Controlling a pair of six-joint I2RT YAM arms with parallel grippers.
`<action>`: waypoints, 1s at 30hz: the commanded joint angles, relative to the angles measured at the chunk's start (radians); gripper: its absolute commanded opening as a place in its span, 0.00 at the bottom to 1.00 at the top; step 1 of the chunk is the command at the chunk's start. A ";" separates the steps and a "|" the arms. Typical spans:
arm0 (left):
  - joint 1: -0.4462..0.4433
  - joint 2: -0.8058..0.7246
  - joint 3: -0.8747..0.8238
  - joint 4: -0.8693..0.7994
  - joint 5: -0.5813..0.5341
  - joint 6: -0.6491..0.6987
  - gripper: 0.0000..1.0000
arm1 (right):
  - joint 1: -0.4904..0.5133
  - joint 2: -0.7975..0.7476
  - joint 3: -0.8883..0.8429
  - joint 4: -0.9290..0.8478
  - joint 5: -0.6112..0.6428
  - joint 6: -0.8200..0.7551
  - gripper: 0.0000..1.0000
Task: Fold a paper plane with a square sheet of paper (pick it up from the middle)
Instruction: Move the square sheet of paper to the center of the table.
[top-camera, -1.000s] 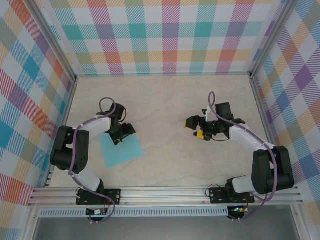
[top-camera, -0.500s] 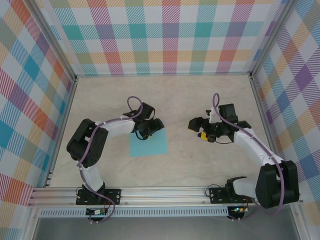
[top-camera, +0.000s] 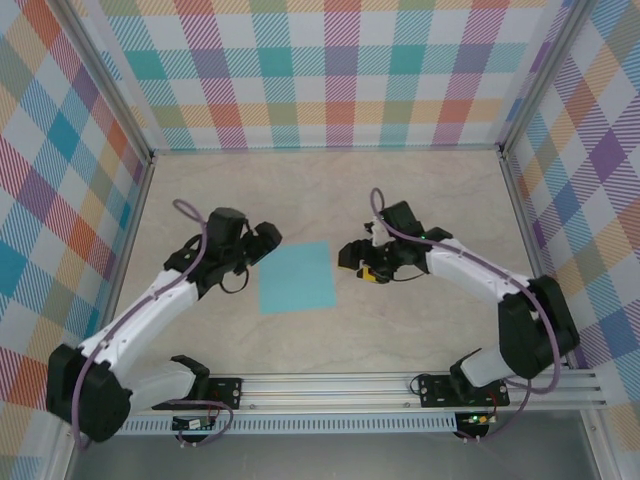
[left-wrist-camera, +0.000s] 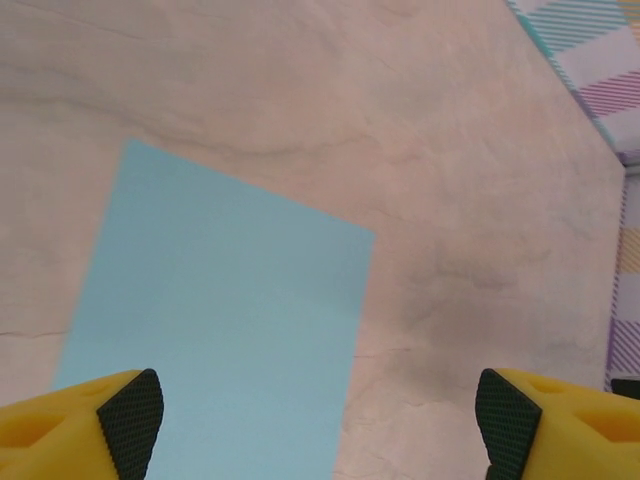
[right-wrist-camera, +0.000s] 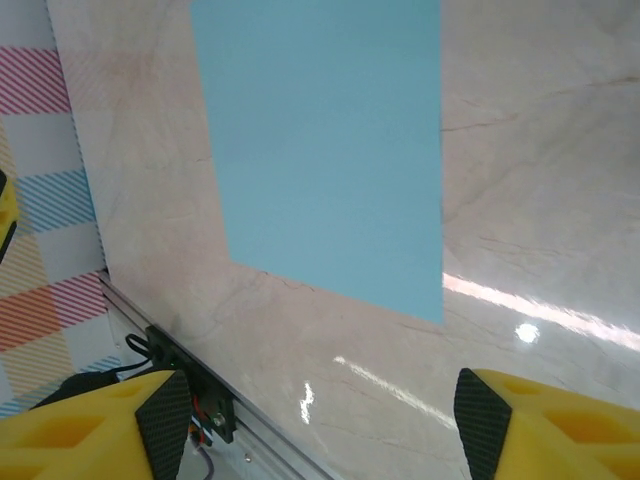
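Observation:
The square sheet of paper (top-camera: 297, 277) is teal, flat and unfolded, lying alone near the middle of the table. My left gripper (top-camera: 262, 241) hovers just off its upper left corner, open and empty. My right gripper (top-camera: 357, 262) is a short way off its right edge, open and empty too. In the left wrist view the paper (left-wrist-camera: 215, 330) stretches from between the fingers (left-wrist-camera: 128, 418) toward the upper left. In the right wrist view the paper (right-wrist-camera: 325, 150) lies ahead of the wide-apart fingertips (right-wrist-camera: 165, 415), none of it between them.
Marble-patterned tabletop (top-camera: 330, 195) enclosed by checked walls. An aluminium rail (top-camera: 330, 385) with both arm bases runs along the near edge; its bracket (right-wrist-camera: 180, 370) appears close to the right gripper's left finger. Bare room lies behind and beside the paper.
The left gripper lifted off the paper and drew back to the left. The paper stayed in the middle. The right gripper moved left toward the paper's right edge.

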 joint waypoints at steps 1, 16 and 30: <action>0.044 -0.079 -0.096 -0.087 0.016 0.046 0.85 | 0.064 0.094 0.082 0.032 0.077 0.055 0.71; 0.073 -0.264 -0.234 -0.102 0.056 0.102 0.91 | 0.186 0.501 0.409 -0.054 0.106 0.113 0.65; 0.071 -0.231 -0.268 0.023 0.194 0.106 0.92 | 0.158 0.523 0.353 -0.292 0.293 -0.100 0.64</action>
